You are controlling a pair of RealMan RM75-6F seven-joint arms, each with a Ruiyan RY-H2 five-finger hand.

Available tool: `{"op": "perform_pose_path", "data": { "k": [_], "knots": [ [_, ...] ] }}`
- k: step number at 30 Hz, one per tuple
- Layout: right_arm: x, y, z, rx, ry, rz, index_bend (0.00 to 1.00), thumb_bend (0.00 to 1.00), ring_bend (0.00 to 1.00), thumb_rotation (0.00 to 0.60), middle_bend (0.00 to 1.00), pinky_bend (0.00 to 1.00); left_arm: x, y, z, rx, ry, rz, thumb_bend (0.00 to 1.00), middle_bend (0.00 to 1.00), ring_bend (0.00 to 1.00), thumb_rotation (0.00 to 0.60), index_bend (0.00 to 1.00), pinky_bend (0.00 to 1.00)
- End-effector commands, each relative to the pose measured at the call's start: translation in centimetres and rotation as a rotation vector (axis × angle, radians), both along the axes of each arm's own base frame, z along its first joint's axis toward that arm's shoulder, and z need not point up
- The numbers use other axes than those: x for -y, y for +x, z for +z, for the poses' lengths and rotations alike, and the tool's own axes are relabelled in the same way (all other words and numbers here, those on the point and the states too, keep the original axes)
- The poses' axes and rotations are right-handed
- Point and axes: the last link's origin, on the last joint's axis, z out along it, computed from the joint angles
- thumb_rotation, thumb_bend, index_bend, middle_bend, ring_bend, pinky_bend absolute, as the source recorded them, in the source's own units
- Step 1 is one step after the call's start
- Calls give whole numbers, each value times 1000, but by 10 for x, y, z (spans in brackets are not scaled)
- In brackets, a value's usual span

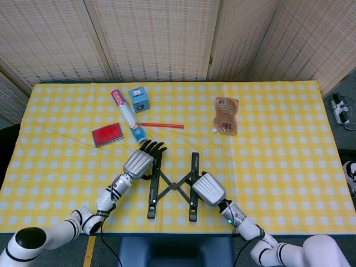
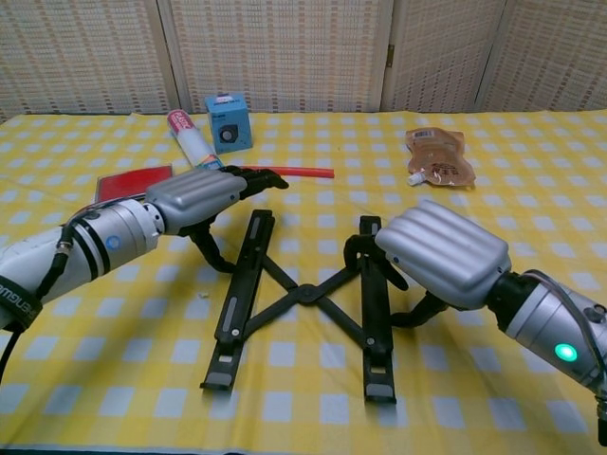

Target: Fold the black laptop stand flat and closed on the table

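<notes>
The black laptop stand [image 1: 172, 186] lies on the yellow checked tablecloth [image 1: 278, 156] near the front edge of the table, between the two hands, its two long bars running away from the robot toward the back screens and joined by crossed links in an X. The bars are not quite parallel: in the chest view they sit closer at the far ends than at the near feet, so by my reading the stand is partly drawn together but not yet flat and shut. The left hand [image 1: 139, 161] is set against the outer side of the left bar [image 2: 242, 284], fingers stretched forward over its far end and thumb hanging down beside it, bracing rather than gripping; it holds nothing that I can see. The right hand [image 2: 441, 251] presses on the outer side of the right bar [image 2: 372, 303], fingers curled down over the bar and thumb out behind it; whether they truly clasp the bar I cannot tell, the palm hides the contact. That placement makes sense: one side is the stop, the other the pusher, squeezing the X narrow. Farther back, well apart from the work, sit a red card [image 1: 107, 134], a tube [image 1: 127, 114], a small blue box [image 1: 139, 99], a red straw [image 1: 162, 125] and a brown pouch [image 1: 226, 115].
</notes>
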Motion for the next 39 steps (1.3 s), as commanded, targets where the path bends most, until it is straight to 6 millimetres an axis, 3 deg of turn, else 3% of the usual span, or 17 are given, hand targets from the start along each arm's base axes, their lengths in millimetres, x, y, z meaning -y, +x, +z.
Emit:
{"op": "perform_pose_path", "data": {
  "k": [1,13,19,21,24,25,27,33,35,39],
  "knots": [
    [1,5,-2,4,-4,6,413,126,805,600,738,684,3,2,-1,6,-12,-7,133,47,0,600,13,0],
    [-4,31,-14,35,4,40,413,126,803,600,738,684,17,24,-9,62,-61,-29,132,47,0,600,13,0],
    [-7,33,-15,30,14,45,399,126,802,600,737,684,19,30,-8,64,-61,-35,132,47,0,600,10,0],
    [-9,32,-10,24,20,46,341,126,775,600,710,684,17,29,-4,65,-49,-23,132,47,0,600,2,0],
    [-11,31,2,-15,33,72,144,126,669,600,584,675,13,24,6,70,-22,-1,132,41,0,600,0,0],
    [-12,32,9,-27,41,85,66,126,615,600,518,647,12,22,10,75,-12,9,132,39,0,600,0,0],
    [-13,37,18,-44,59,108,4,125,523,600,418,560,10,19,18,83,-1,24,131,34,0,600,0,0],
    [-8,58,40,-234,191,214,0,126,166,600,55,163,7,10,42,109,30,70,131,23,0,600,0,0],
    [-3,67,43,-304,216,247,0,126,88,600,3,81,8,8,49,116,38,80,131,20,0,600,0,0],
    [4,82,42,-381,222,306,0,125,64,600,0,50,11,3,56,116,43,89,132,15,0,600,0,0]
  ]
}}
